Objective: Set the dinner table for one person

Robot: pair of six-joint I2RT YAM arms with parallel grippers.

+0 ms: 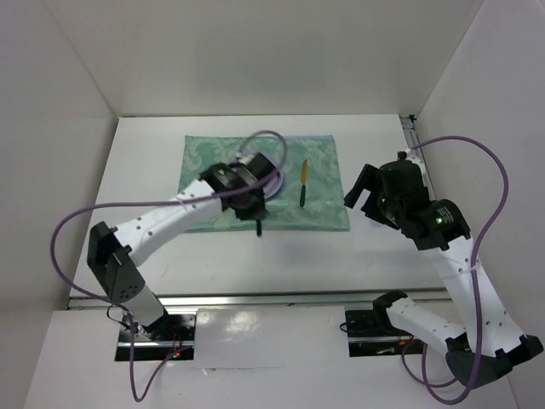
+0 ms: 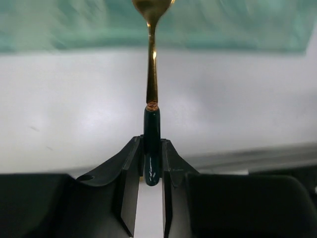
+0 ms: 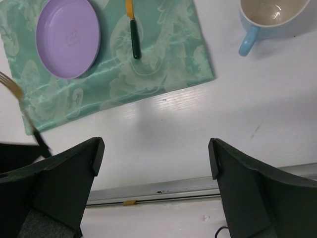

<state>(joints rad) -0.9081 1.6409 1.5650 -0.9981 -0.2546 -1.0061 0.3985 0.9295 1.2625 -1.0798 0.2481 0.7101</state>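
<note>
My left gripper (image 1: 254, 209) (image 2: 152, 146) is shut on the dark green handle of a gold fork (image 2: 151, 74), held above the near edge of the teal-green mat (image 1: 324, 213). The fork also shows in the right wrist view (image 3: 25, 114), left of the purple plate (image 3: 68, 37). The plate (image 1: 274, 181) lies on the mat, mostly hidden by my left wrist in the top view. A gold knife with a dark green handle (image 1: 302, 186) (image 3: 132, 34) lies on the mat right of the plate. My right gripper (image 1: 362, 192) (image 3: 156, 148) is open and empty over the white dinner table (image 1: 383, 256), right of the mat.
A light blue cup (image 3: 270, 20) stands on the table (image 3: 198, 129) right of the mat (image 3: 163, 64); my right arm hides it in the top view. White walls enclose the table on three sides. A metal rail (image 3: 163, 191) runs along the near edge.
</note>
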